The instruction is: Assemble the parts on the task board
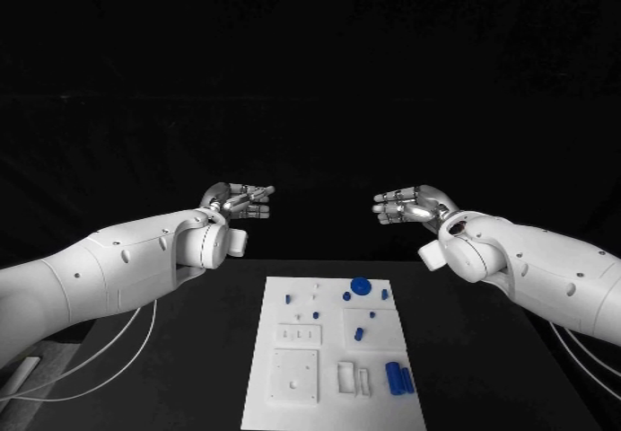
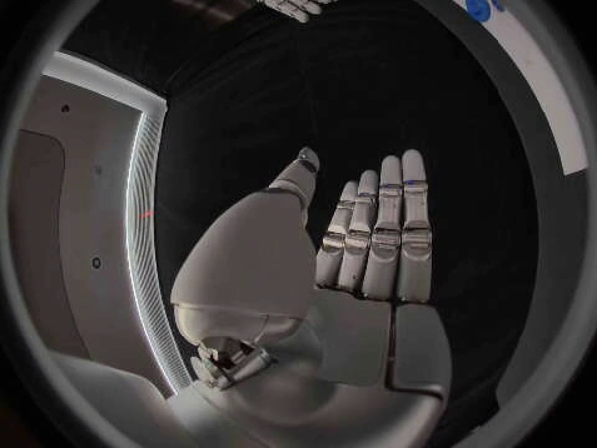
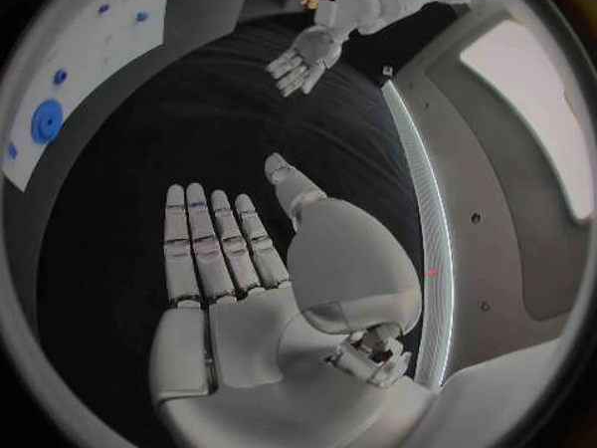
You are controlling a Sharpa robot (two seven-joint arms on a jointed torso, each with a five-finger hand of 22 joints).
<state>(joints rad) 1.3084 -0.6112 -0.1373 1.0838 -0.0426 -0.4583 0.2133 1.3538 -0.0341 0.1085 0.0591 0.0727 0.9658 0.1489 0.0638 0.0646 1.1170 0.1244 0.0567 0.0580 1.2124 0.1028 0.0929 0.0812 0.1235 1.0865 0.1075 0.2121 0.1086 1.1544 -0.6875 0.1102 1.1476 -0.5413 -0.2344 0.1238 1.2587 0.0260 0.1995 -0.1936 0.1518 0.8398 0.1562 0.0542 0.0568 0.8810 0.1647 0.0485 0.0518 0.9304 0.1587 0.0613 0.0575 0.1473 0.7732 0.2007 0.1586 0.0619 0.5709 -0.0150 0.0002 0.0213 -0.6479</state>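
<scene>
The white task board [image 1: 292, 395] lies in the middle of the table, with small blue parts on it: a round blue disc [image 1: 361, 285] near its far end, small pegs [image 1: 360, 333] in the middle, and two blue cylinders [image 1: 400, 379] at its near right. My left hand [image 1: 238, 200] is raised well above and beyond the board's far left, fingers straight and close together, holding nothing. My right hand [image 1: 412, 207] hovers at the same height on the far right, also flat and empty. The left wrist view has the left hand [image 2: 373, 239] flat; the right wrist view has the right hand [image 3: 224, 244] likewise.
White cables [image 1: 78, 373] hang under my left arm at the table's left side, and more cables [image 1: 582, 359] run under my right arm. Black table surface [image 1: 194, 359] surrounds the board on both sides.
</scene>
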